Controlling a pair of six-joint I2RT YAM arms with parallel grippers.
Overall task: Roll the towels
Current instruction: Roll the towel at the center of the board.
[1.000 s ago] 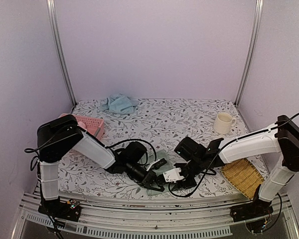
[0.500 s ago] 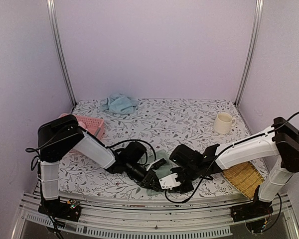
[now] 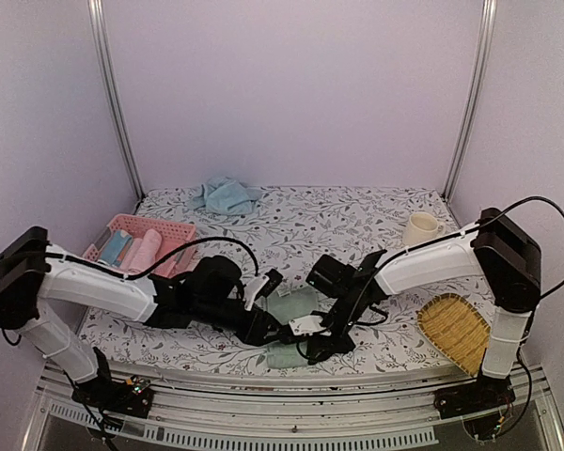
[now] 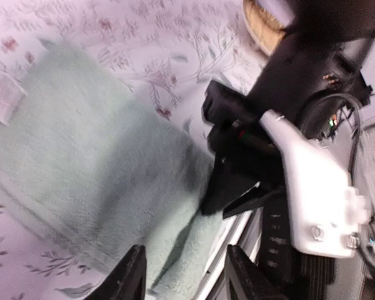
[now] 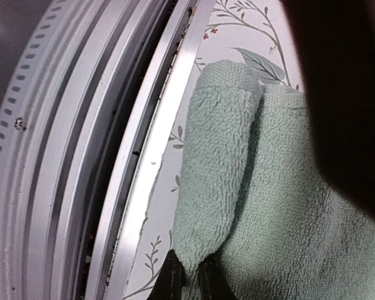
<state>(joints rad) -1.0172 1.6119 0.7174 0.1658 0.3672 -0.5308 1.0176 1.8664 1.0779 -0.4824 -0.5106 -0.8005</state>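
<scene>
The sage green towel [image 3: 288,310] is lying at the front edge of the table [image 3: 348,221], midway between the two arms. Its long axis is running roughly from the far side toward the near side. Its near end is bunching into two soft folds just beside the metal rail [image 5: 144,162].

The right gripper [image 5: 189,278] is pinching the edge of one of those folds, its fingertips drawn together on the cloth. The left gripper [image 4: 184,278] is hovering low over the same near end, its two fingers [image 4: 132,278] standing apart with the towel's edge showing between them; whether they are touching the cloth cannot be told.

The left arm is stretching low and nearly flat across the table from the left, its wrist pointing right toward the towel. The right arm is reaching in from the right, its forearm sloping down and left, its wrist bending down over the towel's near corner, so the two grippers are sitting just beside each other.

The light blue towel [image 3: 224,195] is lying crumpled at the back of the table, well apart from both arms. A pink basket [image 3: 174,235] is sitting at the left, a cream mug [image 3: 420,230] at the far right, and a woven tray [image 3: 456,331] at the near right.
</scene>
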